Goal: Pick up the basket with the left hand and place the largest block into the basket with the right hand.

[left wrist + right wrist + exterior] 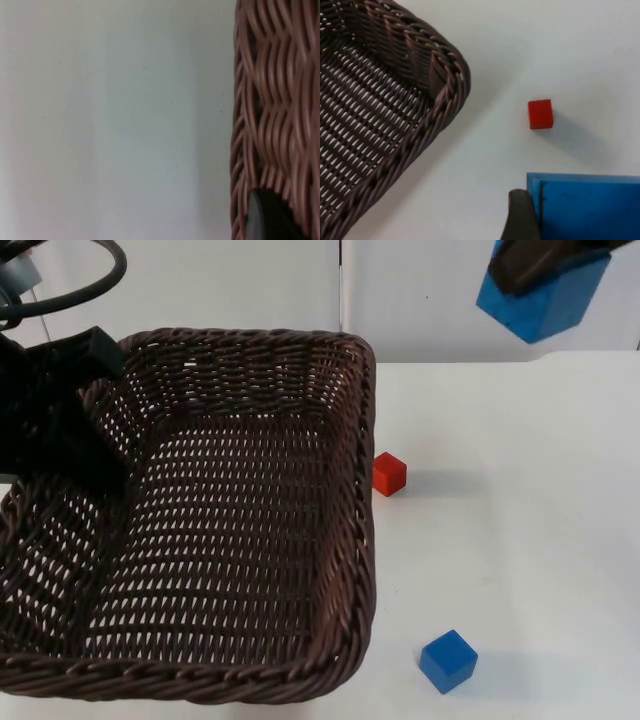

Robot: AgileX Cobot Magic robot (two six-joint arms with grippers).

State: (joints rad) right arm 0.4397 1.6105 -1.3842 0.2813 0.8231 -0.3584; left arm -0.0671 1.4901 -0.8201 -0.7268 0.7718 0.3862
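While the left gripper (95,390) grips the dark brown woven wicker basket (250,540) at its left rim, its fingers (267,220) closed on the weave, the basket hangs raised over the white bench (520,540), tilted, its open mouth facing up. The right gripper (540,265) is up high, well to the right of the basket and beyond its far right corner, with the large blue cube-shaped block (545,295) clamped between its fingers (520,215); the block is in the air, tilted, clear of the bench and not over the basket. A small red cube (389,473) sits on the bench just beside the basket's right wall. A small blue cube (447,660) rests near the basket's near right corner, apart from it. Between the held block and the basket, the block is higher.
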